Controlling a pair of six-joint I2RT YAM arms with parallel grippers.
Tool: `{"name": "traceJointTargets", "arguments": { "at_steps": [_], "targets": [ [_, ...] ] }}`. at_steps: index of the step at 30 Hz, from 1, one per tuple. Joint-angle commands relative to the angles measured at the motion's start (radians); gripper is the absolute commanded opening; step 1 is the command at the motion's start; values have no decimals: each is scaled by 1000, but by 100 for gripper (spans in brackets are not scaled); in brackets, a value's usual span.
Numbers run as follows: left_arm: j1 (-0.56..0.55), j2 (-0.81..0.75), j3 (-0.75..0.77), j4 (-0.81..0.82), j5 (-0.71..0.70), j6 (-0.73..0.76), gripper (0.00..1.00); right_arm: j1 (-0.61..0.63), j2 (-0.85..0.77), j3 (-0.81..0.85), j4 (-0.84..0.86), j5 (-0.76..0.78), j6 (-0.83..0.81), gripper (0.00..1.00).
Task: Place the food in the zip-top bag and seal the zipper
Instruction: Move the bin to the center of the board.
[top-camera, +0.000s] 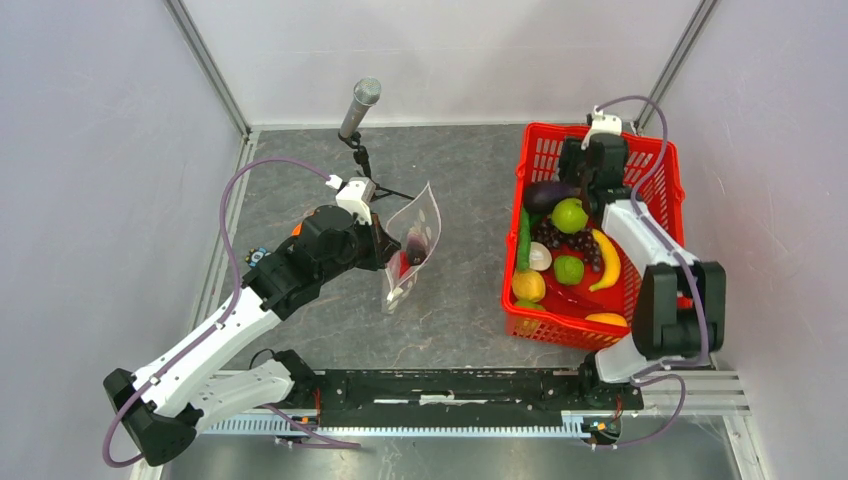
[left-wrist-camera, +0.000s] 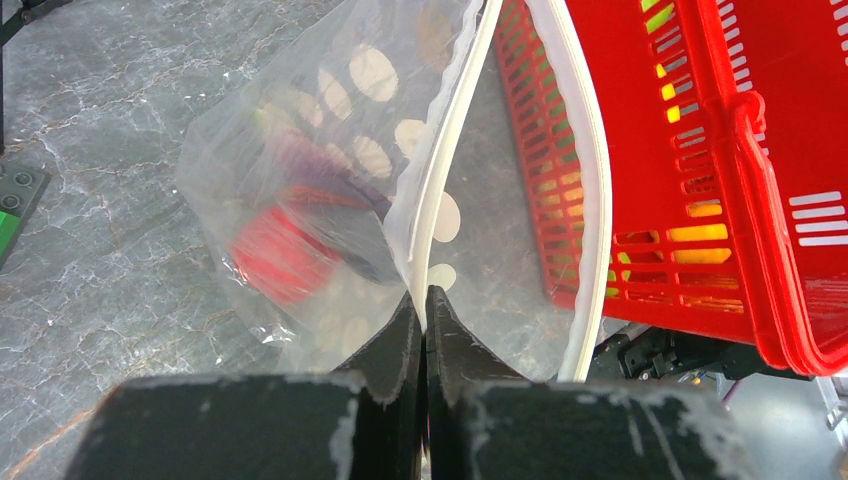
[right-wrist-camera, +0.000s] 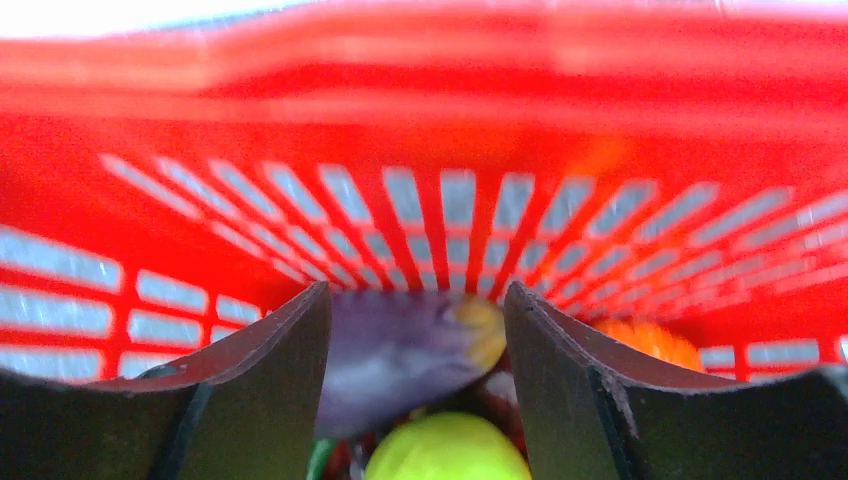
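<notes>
My left gripper (top-camera: 385, 248) (left-wrist-camera: 425, 295) is shut on the zip-top bag (top-camera: 415, 250) (left-wrist-camera: 330, 150), pinching its white zipper (left-wrist-camera: 440, 170) and holding the bag up with its mouth gaping. A red piece (left-wrist-camera: 275, 255) and a dark purple piece (left-wrist-camera: 320, 180) lie inside. More food fills the red basket (top-camera: 570, 335): a purple eggplant (top-camera: 545, 195) (right-wrist-camera: 400, 350), green fruit (top-camera: 570, 213) (right-wrist-camera: 450, 450), grapes (top-camera: 570, 240), and a long green vegetable (top-camera: 523, 240). My right gripper (top-camera: 578, 190) (right-wrist-camera: 417, 290) is down in the basket, open, its fingers near the eggplant.
A microphone on a small stand (top-camera: 360, 105) rises behind the bag. The basket's wall (right-wrist-camera: 450, 130) stands just beyond my right fingers, and its near side (left-wrist-camera: 740, 150) is right of the bag. A banana (top-camera: 605, 260) and a lemon (top-camera: 528, 285) also lie in the basket.
</notes>
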Motion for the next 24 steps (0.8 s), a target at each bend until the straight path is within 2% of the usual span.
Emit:
{"name": "traceJointTargets", "arguments": {
  "at_steps": [1,4,9,11,15,18,21,24],
  "targets": [
    [3,-18,-2,42,5,27,2,-11,121,191,184,-46,5,70],
    [2,-18,-1,37,3,25,2,-15,217,290,196,-14,27,76],
    [3,-23,-2,36,-1,22,2,-45,331,385,246,56,127,78],
    [3,-24,2,31,1,22,2,-52,403,490,194,39,126,79],
    [3,-23,0,28,7,22,2,-84,521,737,6,-94,49,80],
    [3,-27,-5,27,0,15,2,-91,431,630,-9,-236,22,82],
    [3,-24,-4,26,-4,21,2,-92,309,484,-25,-261,5,85],
    [3,-17,7,25,-5,34,2,-92,234,384,-59,-378,-38,86]
  ]
}}
